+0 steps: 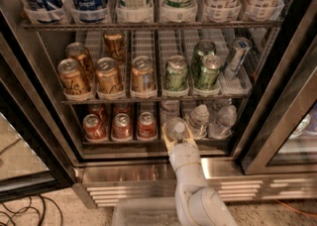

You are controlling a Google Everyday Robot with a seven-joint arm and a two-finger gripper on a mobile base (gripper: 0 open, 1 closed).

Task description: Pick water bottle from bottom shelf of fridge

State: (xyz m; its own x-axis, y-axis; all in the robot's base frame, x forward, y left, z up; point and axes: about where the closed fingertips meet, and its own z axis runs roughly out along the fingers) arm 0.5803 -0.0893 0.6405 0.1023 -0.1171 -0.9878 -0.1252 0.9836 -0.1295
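Note:
The fridge point(277, 86) stands open in front of me. On its bottom shelf point(148, 143) several clear water bottles with white caps stand at the right. My gripper point(177, 140) reaches in from below at the shelf's front. Its tan fingers point(166, 140) sit on both sides of the front water bottle point(176, 127) of the middle lane and are shut on it. The bottle is tipped toward me at the front rail. Another bottle point(170, 108) stands behind it. Two more bottles point(199, 119) stand to its right.
Three red cans point(122, 125) stand at the left of the bottom shelf. Gold cans point(109, 76) and green cans point(176, 74) fill the rack above. The black door frame point(285, 96) is at the right. The louvred grille point(124, 190) runs below. Cables point(25, 212) lie on the floor at the left.

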